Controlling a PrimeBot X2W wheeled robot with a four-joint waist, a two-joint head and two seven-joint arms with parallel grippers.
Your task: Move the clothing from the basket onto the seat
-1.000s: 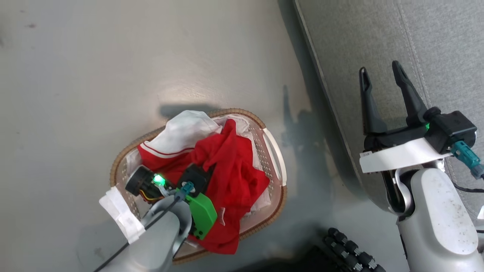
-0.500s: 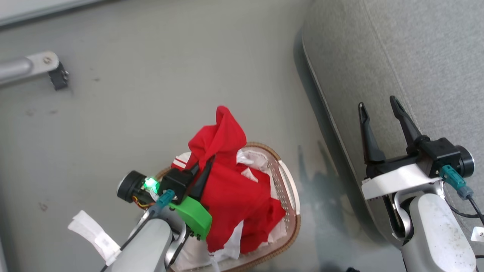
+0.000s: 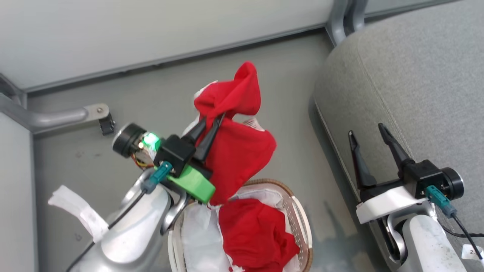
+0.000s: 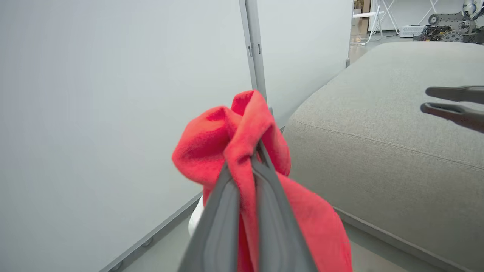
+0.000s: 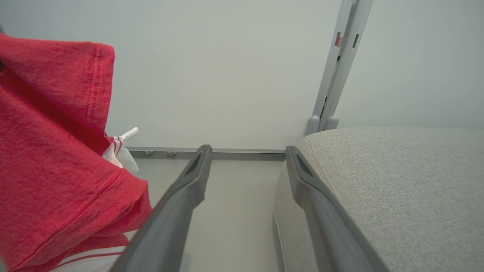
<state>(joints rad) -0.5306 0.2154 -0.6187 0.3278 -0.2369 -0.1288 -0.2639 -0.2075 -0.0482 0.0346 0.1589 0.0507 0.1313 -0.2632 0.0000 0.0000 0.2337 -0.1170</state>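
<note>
Gripping a red shirt (image 3: 242, 151) above the basket (image 3: 294, 215), left gripper (image 3: 213, 119) clamped; right gripper (image 3: 366, 129) wide and empty near the seat (image 3: 416, 75).

The clothing (image 3: 242, 151) is soft red knit cloth, matt and slightly fuzzy; the seat (image 3: 416, 94) is grey woven fabric, matt and coarse-grained, with a stitched seam. The basket (image 3: 292, 213) has a smooth perforated white plastic wall, a brown woven rim and a thin white cloth liner (image 3: 196, 238). Fingers of the left gripper (image 3: 214, 118) and the right gripper (image 3: 366, 129) are dark, smooth and matt; the floor (image 3: 151, 90) is smooth grey with a faint sheen.
</note>
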